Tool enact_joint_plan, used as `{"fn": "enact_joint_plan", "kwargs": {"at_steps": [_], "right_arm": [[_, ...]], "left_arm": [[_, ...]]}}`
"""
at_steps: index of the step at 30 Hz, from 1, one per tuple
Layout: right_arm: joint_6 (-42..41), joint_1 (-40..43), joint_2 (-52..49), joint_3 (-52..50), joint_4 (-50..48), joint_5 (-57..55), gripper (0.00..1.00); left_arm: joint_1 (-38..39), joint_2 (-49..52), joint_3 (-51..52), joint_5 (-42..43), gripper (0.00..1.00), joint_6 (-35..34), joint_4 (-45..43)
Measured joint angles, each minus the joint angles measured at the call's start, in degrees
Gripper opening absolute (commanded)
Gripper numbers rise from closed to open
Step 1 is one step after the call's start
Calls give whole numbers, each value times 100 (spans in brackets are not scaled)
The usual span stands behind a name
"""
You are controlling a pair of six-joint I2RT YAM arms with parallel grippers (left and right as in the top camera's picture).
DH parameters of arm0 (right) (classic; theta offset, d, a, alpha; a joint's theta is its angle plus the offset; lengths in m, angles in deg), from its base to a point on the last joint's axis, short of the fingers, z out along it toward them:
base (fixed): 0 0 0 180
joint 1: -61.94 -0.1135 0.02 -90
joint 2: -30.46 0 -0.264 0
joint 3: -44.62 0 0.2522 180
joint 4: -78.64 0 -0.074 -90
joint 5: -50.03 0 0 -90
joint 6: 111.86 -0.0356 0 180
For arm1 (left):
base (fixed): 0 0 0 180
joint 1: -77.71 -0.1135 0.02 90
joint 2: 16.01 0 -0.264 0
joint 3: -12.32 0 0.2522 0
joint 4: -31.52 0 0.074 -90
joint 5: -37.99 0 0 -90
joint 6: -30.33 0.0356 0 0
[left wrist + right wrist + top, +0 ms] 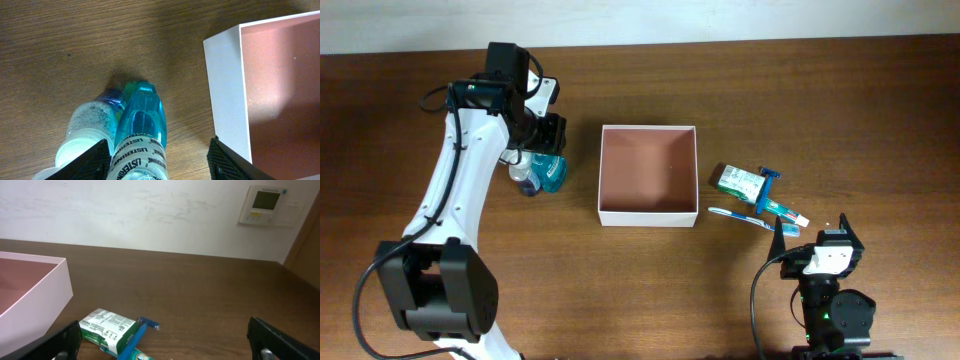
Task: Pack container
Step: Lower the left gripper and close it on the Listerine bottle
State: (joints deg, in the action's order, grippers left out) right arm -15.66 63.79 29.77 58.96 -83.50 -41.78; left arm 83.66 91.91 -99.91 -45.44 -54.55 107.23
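Observation:
The container (649, 213), a square white box with a reddish-brown inside, sits mid-table and is empty; its left wall shows in the left wrist view (227, 95) and a corner in the right wrist view (55, 287). A teal Listerine bottle (550, 172) stands left of it beside a clear bottle (524, 178). My left gripper (159, 162) is open, straddling the teal bottle's neck (141, 130), with the clear bottle (90, 125) outside the left finger. My right gripper (165, 350) is open and empty near the front edge, in front of a green-white box (107, 330) and a blue razor (135, 337).
Right of the container lie the green-white box (737, 181), the blue razor (768, 190), a toothbrush (738, 216) and a toothpaste tube (786, 212). A wall with a thermostat (267, 205) rises behind the table.

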Motion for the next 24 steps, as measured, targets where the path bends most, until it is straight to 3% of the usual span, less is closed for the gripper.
{"fn": "enact_joint_plan", "kwargs": {"at_steps": [24], "right_arm": [[4, 0, 0, 0, 0, 0, 98]], "left_arm": [[0, 33, 0, -149, 44, 0, 39]]}}
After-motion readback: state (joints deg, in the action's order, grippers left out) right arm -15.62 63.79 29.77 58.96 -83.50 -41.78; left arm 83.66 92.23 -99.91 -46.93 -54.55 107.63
